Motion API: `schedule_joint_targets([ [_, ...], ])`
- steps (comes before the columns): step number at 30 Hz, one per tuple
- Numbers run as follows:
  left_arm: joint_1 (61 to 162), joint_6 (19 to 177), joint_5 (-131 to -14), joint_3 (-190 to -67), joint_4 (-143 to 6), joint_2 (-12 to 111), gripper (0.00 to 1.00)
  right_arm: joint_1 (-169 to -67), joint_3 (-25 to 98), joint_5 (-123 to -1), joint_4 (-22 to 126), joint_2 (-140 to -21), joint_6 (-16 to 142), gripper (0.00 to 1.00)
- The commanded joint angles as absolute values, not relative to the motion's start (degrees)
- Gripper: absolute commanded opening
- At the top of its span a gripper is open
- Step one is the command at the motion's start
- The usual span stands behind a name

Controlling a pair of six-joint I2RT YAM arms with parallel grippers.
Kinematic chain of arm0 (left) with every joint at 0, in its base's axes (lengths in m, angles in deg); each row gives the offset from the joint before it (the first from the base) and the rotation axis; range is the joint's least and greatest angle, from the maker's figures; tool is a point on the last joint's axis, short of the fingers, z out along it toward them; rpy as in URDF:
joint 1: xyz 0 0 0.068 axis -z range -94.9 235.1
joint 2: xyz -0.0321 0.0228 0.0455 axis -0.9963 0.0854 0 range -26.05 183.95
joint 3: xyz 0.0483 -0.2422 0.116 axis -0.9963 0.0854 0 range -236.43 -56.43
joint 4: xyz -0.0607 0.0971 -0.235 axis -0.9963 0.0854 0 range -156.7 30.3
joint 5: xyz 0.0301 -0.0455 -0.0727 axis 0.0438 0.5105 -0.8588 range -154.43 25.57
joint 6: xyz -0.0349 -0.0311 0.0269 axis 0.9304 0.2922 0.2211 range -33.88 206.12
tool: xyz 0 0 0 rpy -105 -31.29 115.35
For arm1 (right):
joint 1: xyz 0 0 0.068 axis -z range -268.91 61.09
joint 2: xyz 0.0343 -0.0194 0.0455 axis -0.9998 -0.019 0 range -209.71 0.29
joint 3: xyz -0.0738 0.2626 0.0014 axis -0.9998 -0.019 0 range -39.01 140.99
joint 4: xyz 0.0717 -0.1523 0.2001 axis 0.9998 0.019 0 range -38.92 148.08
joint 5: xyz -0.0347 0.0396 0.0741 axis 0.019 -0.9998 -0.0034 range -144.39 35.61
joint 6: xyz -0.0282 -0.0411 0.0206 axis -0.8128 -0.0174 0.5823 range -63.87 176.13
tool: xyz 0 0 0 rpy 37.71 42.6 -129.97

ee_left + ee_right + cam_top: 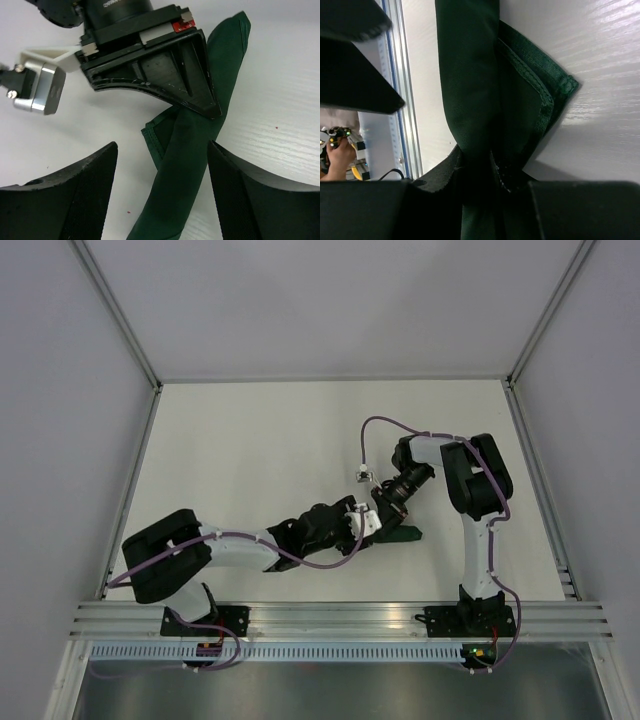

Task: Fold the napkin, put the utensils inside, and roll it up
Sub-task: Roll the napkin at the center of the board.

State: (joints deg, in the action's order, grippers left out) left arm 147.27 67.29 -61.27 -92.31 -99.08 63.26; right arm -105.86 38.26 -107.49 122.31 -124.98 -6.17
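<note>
The dark green napkin (404,534) lies on the white table as a narrow roll with a loose flap along one side. The left wrist view shows it running between my left fingers (190,165). My left gripper (161,147) is open, with one finger on each side of the roll and not touching it. My right gripper (476,169) is shut on the roll (470,75) partway along it. It also shows in the left wrist view (209,106), pressing down on the cloth. In the top view both grippers meet at the roll, the left (360,525) and the right (384,512). The fork is hidden.
An aluminium rail (340,618) runs along the near table edge. Grey walls close in the left, back and right. A purple cable (372,424) loops above the right wrist, and its silver camera block (42,87) hangs beside the gripper.
</note>
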Motion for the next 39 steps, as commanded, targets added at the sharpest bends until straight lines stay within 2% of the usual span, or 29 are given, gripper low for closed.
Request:
schedule_joint_targets([
  [1, 149.9, 58.4, -57.6, -96.3, -101.6, 67.8, 0.78, -105.5, 38.6, -99.7, 117.5, -128.0, -8.6, 0.22],
  [18, 153.6, 51.0, -53.6, -99.1, -102.9, 78.9, 0.7, -104.6, 40.9, -100.0, 118.8, -130.7, -7.9, 0.22],
  [27, 152.2, 55.3, -56.8, -102.7, -96.4, 82.2, 0.5, -104.3, 41.1, -100.1, 119.9, -130.8, -8.6, 0.22],
  [31, 151.3, 57.8, -60.4, -104.6, -91.1, 83.1, 0.38, -104.2, 41.2, -100.3, 120.1, -130.5, -8.8, 0.23],
  [33, 150.8, 58.5, -62.7, -105.6, -88.2, 83.5, 0.33, -104.2, 41.5, -100.6, 120.9, -130.6, -9.4, 0.27],
  [37, 149.7, 60.5, -66.9, -106.7, -84.9, 83.9, 0.21, -104.1, 41.9, -101.1, 121.3, -130.2, -9.2, 0.42],
  [39, 148.8, 61.2, -69.4, -107.1, -83.3, 83.8, 0.22, -104.2, 41.9, -101.1, 121.4, -129.6, -8.8, 0.48],
])
